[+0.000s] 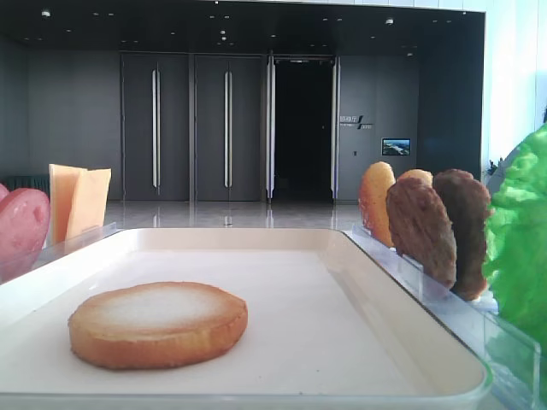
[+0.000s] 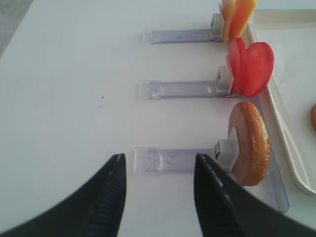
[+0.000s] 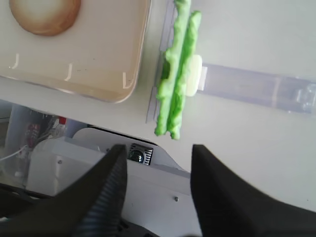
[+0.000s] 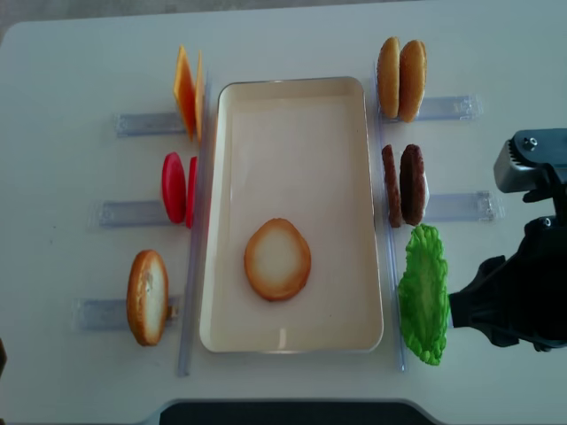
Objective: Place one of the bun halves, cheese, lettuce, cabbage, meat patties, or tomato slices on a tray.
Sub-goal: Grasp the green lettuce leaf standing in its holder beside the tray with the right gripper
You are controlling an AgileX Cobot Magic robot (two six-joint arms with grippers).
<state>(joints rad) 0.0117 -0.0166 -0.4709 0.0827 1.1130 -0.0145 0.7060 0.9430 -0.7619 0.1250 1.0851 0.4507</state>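
No text, label, brand or number can be read in any of the views. A pale sign (image 1: 353, 122) is mounted on the dark far wall, right of the open doorway, but its characters are too small and blurred to be made out. A small lit screen (image 1: 395, 147) is fixed lower on the same wall; nothing legible is shown on it.

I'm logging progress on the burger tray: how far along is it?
Done: one bun half lies flat on the tray. In hand: nothing; the right gripper hangs open near the lettuce, the left gripper is empty. Left: the fillings and the top bun half.
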